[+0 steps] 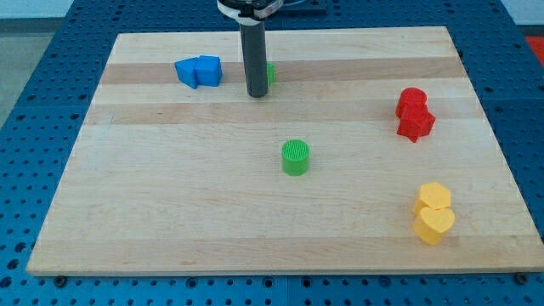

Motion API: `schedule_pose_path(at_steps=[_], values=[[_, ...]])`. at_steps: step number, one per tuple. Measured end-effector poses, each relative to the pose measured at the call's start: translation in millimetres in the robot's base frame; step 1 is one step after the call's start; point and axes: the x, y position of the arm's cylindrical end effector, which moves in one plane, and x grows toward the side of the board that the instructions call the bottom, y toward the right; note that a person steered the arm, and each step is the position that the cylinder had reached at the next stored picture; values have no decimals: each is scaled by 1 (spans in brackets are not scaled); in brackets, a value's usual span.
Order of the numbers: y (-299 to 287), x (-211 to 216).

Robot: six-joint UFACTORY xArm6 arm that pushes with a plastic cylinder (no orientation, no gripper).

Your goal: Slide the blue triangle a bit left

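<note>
Pale wooden tabletop (pixel 170 170) on a blue pegboard, and you've got the two blue plastic blocks (pixel 199 71) touching at far left; which one is the triangle you can't tell. My tip (pixel 257 93) sits just right of them, hiding a green block (pixel 270 73). No jaws on this rod. Green cylinder (pixel 296 158) sits mid-board.

Single dark rod descending upright from white-and-black arm mount at view's top centre. Straight, vertical, no visible tilt. My tip (pixel 257 95) resting at board level in upper middle of view, rounded lower end in full sight. Upper arm cut off by view's top edge; joints not visible.
</note>
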Motion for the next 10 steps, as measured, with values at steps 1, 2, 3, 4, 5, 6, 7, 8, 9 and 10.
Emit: schedule_pose_path(at_steps=[1, 2, 3, 4, 5, 6, 7, 8, 9, 10], values=[[5, -2], [5, -11], [5, -12], [-2, -11], [-38, -11], [-68, -11], [-95, -11], [-122, -11], [-145, -11], [-148, -11]])
